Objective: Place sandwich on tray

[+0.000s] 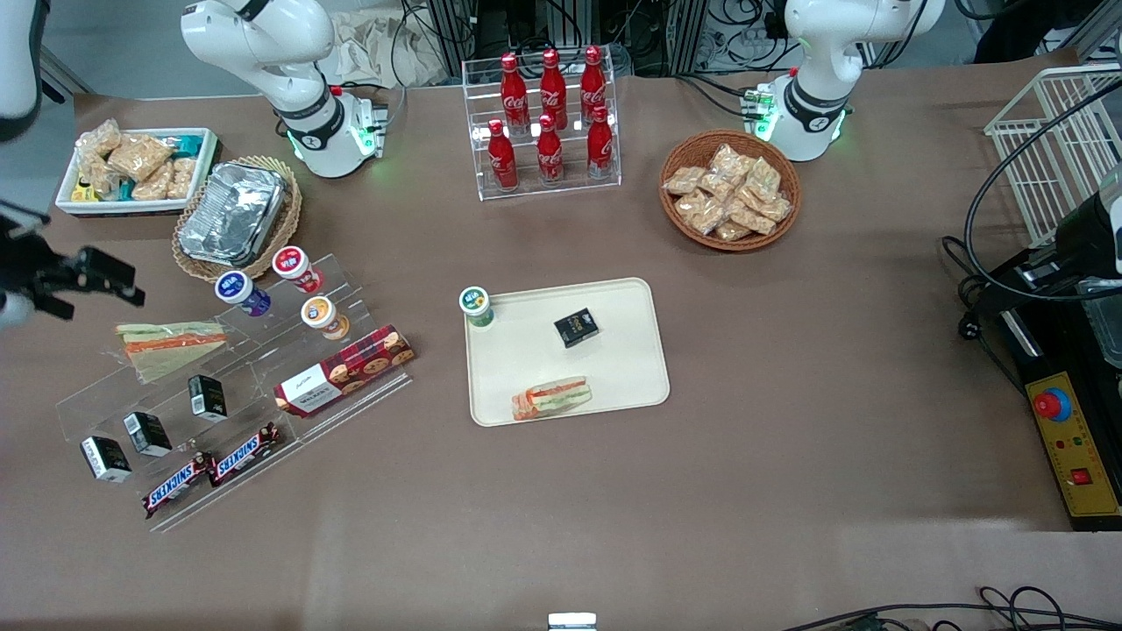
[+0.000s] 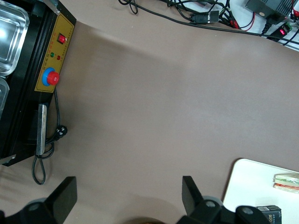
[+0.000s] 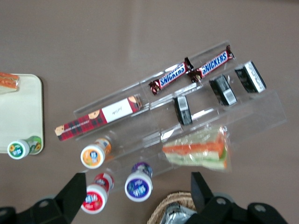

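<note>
The clear-wrapped long sandwich [image 1: 552, 397] lies flat on the cream-beige tray [image 1: 614, 368], at the tray's edge nearest the front camera. It also shows in the left wrist view [image 2: 287, 182] on the tray [image 2: 250, 186], and its end shows in the right wrist view [image 3: 8, 80] on the tray [image 3: 21, 112]. My right gripper [image 1: 101, 285] hangs open and empty toward the working arm's end of the table, high above the yogurt cups and the foil container's basket. In the right wrist view the gripper [image 3: 138, 198] has wide-apart fingers.
A small black box [image 1: 576, 328] and a green-lidded cup [image 1: 475, 304] sit on the tray. A clear stepped stand [image 1: 263, 368] holds a triangular orange-band sandwich [image 1: 166, 342], yogurt cups, black boxes, a biscuit box and Snickers bars. Foil container [image 1: 232, 213], snack bin [image 1: 136, 166], cola rack [image 1: 548, 123], snack basket [image 1: 729, 188].
</note>
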`<action>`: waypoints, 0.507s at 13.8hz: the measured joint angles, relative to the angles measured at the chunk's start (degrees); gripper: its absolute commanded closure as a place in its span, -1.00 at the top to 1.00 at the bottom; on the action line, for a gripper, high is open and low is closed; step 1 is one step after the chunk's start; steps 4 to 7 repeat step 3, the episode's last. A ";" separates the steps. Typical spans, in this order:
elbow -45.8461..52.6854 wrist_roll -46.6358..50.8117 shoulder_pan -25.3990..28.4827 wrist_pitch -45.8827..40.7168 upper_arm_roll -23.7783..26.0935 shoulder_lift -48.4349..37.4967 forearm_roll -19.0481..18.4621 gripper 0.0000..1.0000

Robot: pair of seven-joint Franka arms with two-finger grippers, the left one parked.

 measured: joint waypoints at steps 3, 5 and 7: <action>-3.68 0.09 -1.67 -0.05 1.76 -4.28 -2.02 0.99; -3.68 0.09 -1.67 -0.05 1.76 -4.28 -2.02 0.99; -3.68 0.09 -1.67 -0.05 1.76 -4.28 -2.02 0.99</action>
